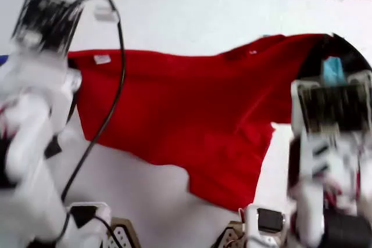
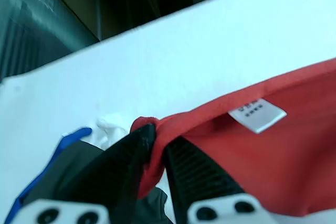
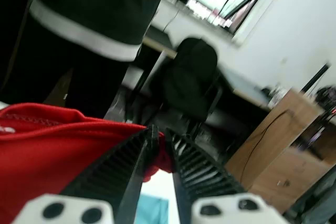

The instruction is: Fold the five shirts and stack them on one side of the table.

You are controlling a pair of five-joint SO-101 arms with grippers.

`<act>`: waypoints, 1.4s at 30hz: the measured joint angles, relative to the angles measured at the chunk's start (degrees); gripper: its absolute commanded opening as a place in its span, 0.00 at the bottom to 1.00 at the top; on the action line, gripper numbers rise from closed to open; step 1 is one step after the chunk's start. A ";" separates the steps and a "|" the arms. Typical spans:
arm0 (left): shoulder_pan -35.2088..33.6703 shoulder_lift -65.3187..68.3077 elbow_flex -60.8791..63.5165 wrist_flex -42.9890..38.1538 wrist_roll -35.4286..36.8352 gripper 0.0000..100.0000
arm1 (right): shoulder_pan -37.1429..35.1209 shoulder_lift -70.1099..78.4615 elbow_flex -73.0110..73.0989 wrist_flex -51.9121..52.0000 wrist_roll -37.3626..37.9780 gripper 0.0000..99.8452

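Left hand point(image 2: 157, 141), right hand point(image 3: 160, 135) clamped on red shirt point(image 1: 192, 114).

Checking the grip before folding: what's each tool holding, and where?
Both hold the red shirt: the left tool pinches its corner near the white label, the right tool a bunched edge.

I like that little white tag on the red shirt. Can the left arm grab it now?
Probably not yet: the left gripper is shut on the red shirt, so it's busy, though the white tag sits close by.
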 measured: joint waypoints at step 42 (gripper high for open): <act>0.44 -14.77 -6.95 0.09 4.40 0.03 | 0.53 -5.45 -32.88 -2.20 1.58 0.02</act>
